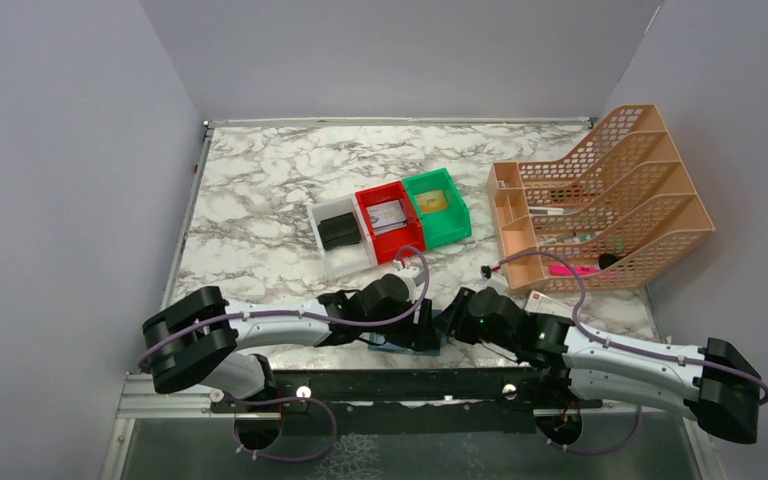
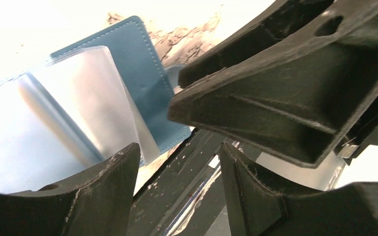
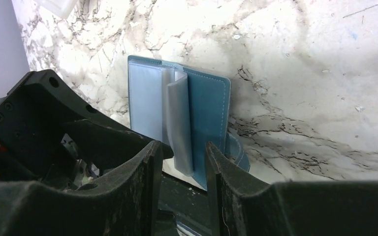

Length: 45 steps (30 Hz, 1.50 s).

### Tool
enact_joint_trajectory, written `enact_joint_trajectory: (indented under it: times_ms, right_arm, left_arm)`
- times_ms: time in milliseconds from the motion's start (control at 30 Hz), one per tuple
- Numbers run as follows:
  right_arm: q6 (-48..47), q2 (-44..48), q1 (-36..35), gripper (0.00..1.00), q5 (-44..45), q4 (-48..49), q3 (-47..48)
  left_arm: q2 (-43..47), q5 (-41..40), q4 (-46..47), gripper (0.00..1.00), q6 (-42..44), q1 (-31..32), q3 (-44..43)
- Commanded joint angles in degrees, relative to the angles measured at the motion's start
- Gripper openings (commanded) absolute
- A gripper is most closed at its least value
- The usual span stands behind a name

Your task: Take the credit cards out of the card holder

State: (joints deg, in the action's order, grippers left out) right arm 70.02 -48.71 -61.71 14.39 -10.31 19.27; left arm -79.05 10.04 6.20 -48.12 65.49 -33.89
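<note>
Jaws spread on left gripper and right gripper; neither pinches the stitched teal card holder, its glossy clear sleeve curled up.

Marble table, open card holder, bins, file rack

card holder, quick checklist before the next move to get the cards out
1. The card holder lies open on the table: ok.
2. A clear sleeve stands up between the fingers of the right pincer: ok.
3. The right pincer is closed on that sleeve: not ok, its jaws stand apart.
4. The left pincer steadies the holder: cannot tell, its jaws are open and any contact is hidden.
5. A card shows in a sleeve, ready to pull: cannot tell, the sleeves are pale with glare.
</note>
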Motion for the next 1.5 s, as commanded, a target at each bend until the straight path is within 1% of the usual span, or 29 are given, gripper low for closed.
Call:
enact_joint_trajectory:
  times_ms: [0, 67, 200, 300, 433, 567, 700, 800, 933, 1000, 1133, 1333, 1467]
  right_arm:
    - [-2.7, -0.3, -0.1, 0.42, 1.1, 0.8, -0.1]
    - [-5.6, -1.5, -0.1, 0.42, 0.4, 1.7, 1.3]
    - [-8.2, -5.7, -0.1, 0.42, 0.7, 0.9, 4.1]
    - [-10.8, -8.5, -0.1, 0.41, -1.4, 2.0, 5.9]
    - [-12.2, -10.4, 0.0, 0.4, -1.9, 2.5, 7.3]
    - [-14.2, -12.5, 0.4, 0.41, -2.8, 3.3, 8.0]
    - [-14.9, -17.5, 0.5, 0.41, -3.1, -1.4, 10.7]
    - [-14.9, -19.3, 0.5, 0.39, -2.5, -3.3, 11.2]
    - [-13.9, -17.7, 0.5, 0.3, -0.8, -4.5, 10.1]
    - [-13.2, -16.1, 0.5, 0.27, 0.2, -5.0, 9.2]
    - [-11.4, -12.7, 0.5, 0.27, 1.2, -5.2, 7.2]
    - [-9.2, -9.8, 0.5, 0.28, 1.6, -4.8, 4.5]
    - [-8.5, -9.6, 0.5, 0.29, 0.9, -3.9, 3.7]
  left_arm:
    - [-2.3, 2.4, 2.6, 0.64, 1.8, 0.9, -2.1]
    - [-2.9, 2.4, 2.8, 0.64, 1.8, 1.2, -2.1]
    - [-3.5, 2.3, 3.2, 0.64, 1.7, 1.5, -2.1]
    - [-3.6, 2.4, 3.6, 0.64, 1.6, 1.7, -2.3]
    - [-3.4, 2.6, 4.3, 0.64, 1.7, 2.1, -2.6]
    - [-3.5, 3.1, 4.7, 0.65, 1.8, 2.5, -2.8]
    - [-3.4, 3.1, 5.1, 0.65, 1.7, 2.7, -2.6]
    - [-3.1, 2.8, 5.1, 0.65, 1.7, 2.9, -2.6]
    - [-1.9, 2.2, 5.1, 0.65, 1.4, 3.0, -2.2]
    - [-0.8, 1.3, 4.5, 0.66, 1.5, 3.0, -2.0]
    - [2.5, -3.3, -1.2, 0.68, 2.1, 3.0, -2.1]
    - [7.7, -14.5, -12.4, 0.71, 0.8, 2.9, -2.1]
    - [7.9, -16.7, -14.8, 0.72, 0.2, 3.0, -1.7]
